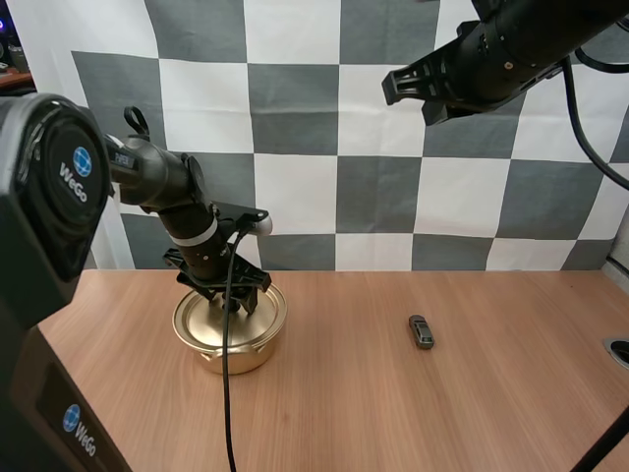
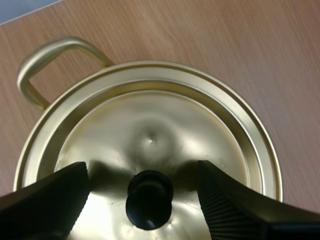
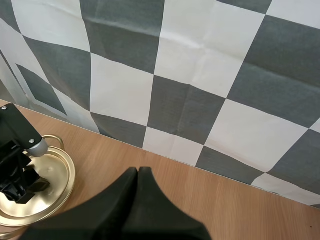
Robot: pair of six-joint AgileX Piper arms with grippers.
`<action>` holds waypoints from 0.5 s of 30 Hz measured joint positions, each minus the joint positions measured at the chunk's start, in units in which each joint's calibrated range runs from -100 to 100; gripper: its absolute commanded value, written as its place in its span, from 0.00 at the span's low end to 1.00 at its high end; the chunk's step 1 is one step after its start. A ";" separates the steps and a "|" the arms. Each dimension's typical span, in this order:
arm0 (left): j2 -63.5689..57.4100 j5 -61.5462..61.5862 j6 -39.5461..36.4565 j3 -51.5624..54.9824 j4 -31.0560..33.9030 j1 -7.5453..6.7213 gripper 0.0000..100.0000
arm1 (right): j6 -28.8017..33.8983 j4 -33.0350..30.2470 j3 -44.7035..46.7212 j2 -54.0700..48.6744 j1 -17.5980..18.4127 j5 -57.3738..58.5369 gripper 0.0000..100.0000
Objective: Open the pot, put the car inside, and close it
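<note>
Wood table [image 1: 413,413]: left gripper [image 2: 143,174] spread apart astride lid [image 2: 165,120] knob [image 2: 149,199]; right gripper [image 3: 138,172] pressed together, car [image 1: 422,331] well apart.

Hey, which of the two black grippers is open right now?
The left gripper: its jaws stand apart either side of the black knob on the round golden metal lid. On the right gripper the jaws lie together.

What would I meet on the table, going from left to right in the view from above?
Gold pot with its lid on and the left pincer down over the lid → small dark toy car.
</note>
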 measured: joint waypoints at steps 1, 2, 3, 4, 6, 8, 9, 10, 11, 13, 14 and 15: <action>0.00 0.00 0.00 0.00 -0.01 0.00 0.91 | 0.00 0.00 0.00 0.00 0.00 0.00 0.00; 0.00 0.00 0.00 0.00 0.10 0.00 0.74 | 0.00 0.00 0.00 0.00 0.00 0.00 0.00; 0.00 0.00 0.00 0.00 0.10 0.00 0.61 | 0.00 0.00 0.00 0.00 0.00 0.00 0.00; 0.00 0.10 0.00 0.00 0.23 0.00 0.28 | 0.00 0.00 0.00 0.00 0.00 0.00 0.00; 0.00 0.54 0.00 0.00 0.62 0.00 0.00 | 0.00 0.00 0.00 0.00 0.00 0.00 0.00; 0.00 1.14 -1.91 0.00 1.06 0.00 0.01 | 0.00 0.14 0.00 0.00 0.00 0.00 0.00; 0.00 1.14 -2.24 0.00 1.06 0.00 0.01 | 0.00 0.14 0.00 0.00 0.00 0.00 0.00; 0.00 1.14 -2.24 0.00 1.28 0.00 0.01 | 0.00 0.14 0.00 0.00 0.00 0.00 0.00; 0.00 1.14 -2.33 0.00 1.28 0.00 0.01 | 0.00 0.14 0.00 0.00 0.00 0.00 0.00; 0.00 1.14 -2.32 0.00 1.28 0.00 0.01 | 0.00 0.67 0.00 0.00 0.00 0.00 0.00; 0.00 1.14 -2.32 0.00 1.28 0.00 0.01 | 0.00 0.68 0.00 0.00 0.00 0.00 0.00; 0.00 1.14 -2.32 0.00 1.28 0.00 0.01 | 0.00 0.79 0.00 0.00 0.00 0.00 0.00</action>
